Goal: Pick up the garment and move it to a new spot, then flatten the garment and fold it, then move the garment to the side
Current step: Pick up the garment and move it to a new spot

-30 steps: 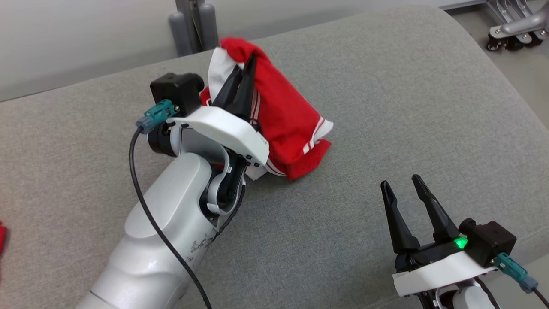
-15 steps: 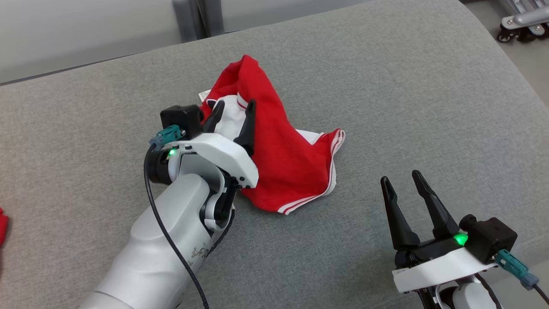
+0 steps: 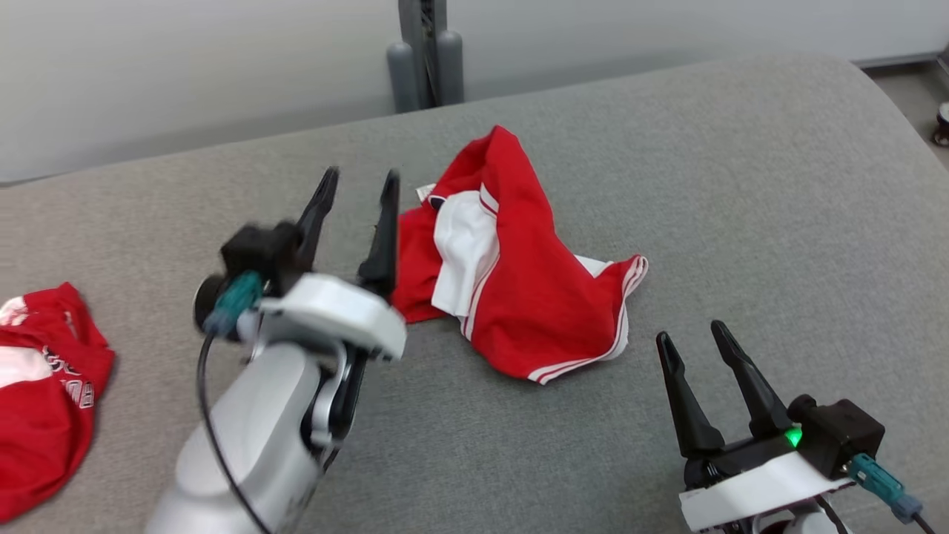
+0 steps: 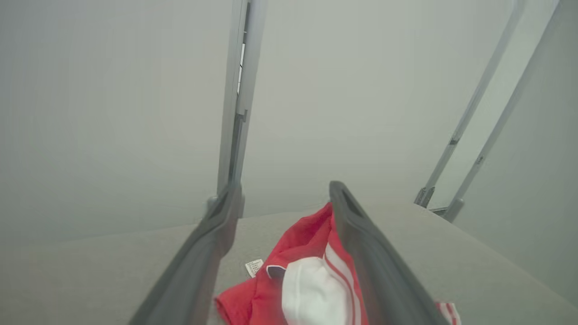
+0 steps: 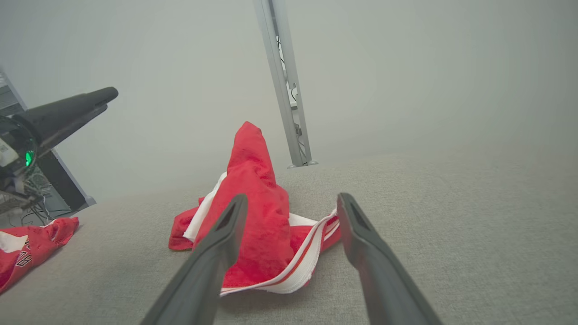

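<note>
The garment (image 3: 534, 297), red with white panels and striped trim, lies crumpled in the middle of the grey padded surface (image 3: 741, 185), with one fold standing up. My left gripper (image 3: 361, 174) is open with nothing between its fingers, raised just left of the garment and apart from it. In the left wrist view the garment (image 4: 271, 289) lies below and ahead of the open left gripper (image 4: 283, 187). Near the front right, my right gripper (image 3: 689, 331) stands open and holds nothing. The right wrist view has the garment (image 5: 257, 180) beyond the spread right gripper (image 5: 292, 197).
A second red garment (image 3: 44, 386) lies at the surface's left edge, also in the right wrist view (image 5: 27, 248). A grey post (image 3: 428, 52) rises behind the far edge. The surface rounds off at the right, with floor beyond.
My left gripper opened and let go of the garment, then drew back to the left. The garment dropped from a lifted bundle onto the surface. The head camera has shifted too.
</note>
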{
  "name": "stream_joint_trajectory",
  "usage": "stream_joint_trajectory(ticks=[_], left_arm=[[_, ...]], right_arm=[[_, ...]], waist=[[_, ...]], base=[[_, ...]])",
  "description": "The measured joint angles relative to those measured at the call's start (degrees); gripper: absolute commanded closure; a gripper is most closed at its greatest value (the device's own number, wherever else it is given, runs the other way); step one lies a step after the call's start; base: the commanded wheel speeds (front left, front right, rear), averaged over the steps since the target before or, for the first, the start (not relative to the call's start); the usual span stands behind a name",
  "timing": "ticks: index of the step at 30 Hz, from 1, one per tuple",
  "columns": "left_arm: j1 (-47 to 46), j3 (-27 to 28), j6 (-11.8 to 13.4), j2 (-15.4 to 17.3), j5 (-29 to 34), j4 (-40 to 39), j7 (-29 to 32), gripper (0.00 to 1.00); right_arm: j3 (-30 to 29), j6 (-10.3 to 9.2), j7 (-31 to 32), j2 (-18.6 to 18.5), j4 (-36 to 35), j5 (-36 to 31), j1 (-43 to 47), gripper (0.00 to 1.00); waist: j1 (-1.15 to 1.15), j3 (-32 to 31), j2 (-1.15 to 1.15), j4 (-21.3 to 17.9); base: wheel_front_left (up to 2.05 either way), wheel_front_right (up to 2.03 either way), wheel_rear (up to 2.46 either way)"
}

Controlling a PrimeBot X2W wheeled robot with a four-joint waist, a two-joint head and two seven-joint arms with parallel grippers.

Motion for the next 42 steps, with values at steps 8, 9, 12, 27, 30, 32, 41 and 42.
stream_joint_trajectory(ticks=[8,9,12,27,30,32,41,42], left_arm=[[19.37,10.63,0.27,0.55,8.67,-12.07,-0.01,0.00],[21.18,11.68,-0.05,0.42,9.72,-12.98,0.00,0.00],[25.98,14.82,-0.42,0.31,14.64,-16.05,-0.01,0.00],[40.85,22.93,-2.19,-3.23,28.53,-21.26,-0.01,0.00],[42.81,23.53,-2.68,-3.59,30.00,-21.53,-0.01,0.00],[44.17,24.07,-3.61,-4.21,29.43,-21.76,-0.01,0.00],[47.04,26.32,-5.68,-5.23,32.55,-21.70,-0.01,0.00],[47.06,26.43,-5.70,-5.31,32.55,-21.64,-0.01,0.00]], right_arm=[[-0.78,0.00,0.00,0.00,0.86,-1.35,2.96,0.00],[-1.05,0.00,0.00,0.00,0.98,-1.35,3.13,0.00],[-1.26,0.00,0.00,0.01,1.10,-1.38,3.75,0.00],[-3.92,0.00,0.00,0.03,-0.43,-2.54,7.56,0.00],[-6.26,0.00,-0.01,-0.07,-2.42,-2.66,9.36,0.00],[-6.64,0.00,-0.08,-0.07,-3.13,-2.82,10.71,0.00],[-6.13,0.03,-0.10,-0.04,-2.12,-2.79,12.40,0.00],[-6.10,0.04,-0.10,-0.04,-1.99,-2.79,12.39,0.00]], waist=[[0.00,-4.62,0.00,4.24],[0.00,-5.12,0.00,4.77],[0.00,-6.62,0.00,6.32],[0.00,-12.35,0.00,10.65],[0.00,-13.37,0.00,11.21],[0.00,-13.79,0.00,11.47],[0.00,-13.93,0.00,10.38],[0.00,-13.90,0.00,10.32]], base=[[0.00,0.00,0.00],[0.00,0.00,0.00],[0.00,0.00,0.00],[0.00,0.00,0.00],[0.00,0.00,0.00],[0.00,0.00,0.00],[0.00,0.00,0.00],[0.00,0.00,0.00]])
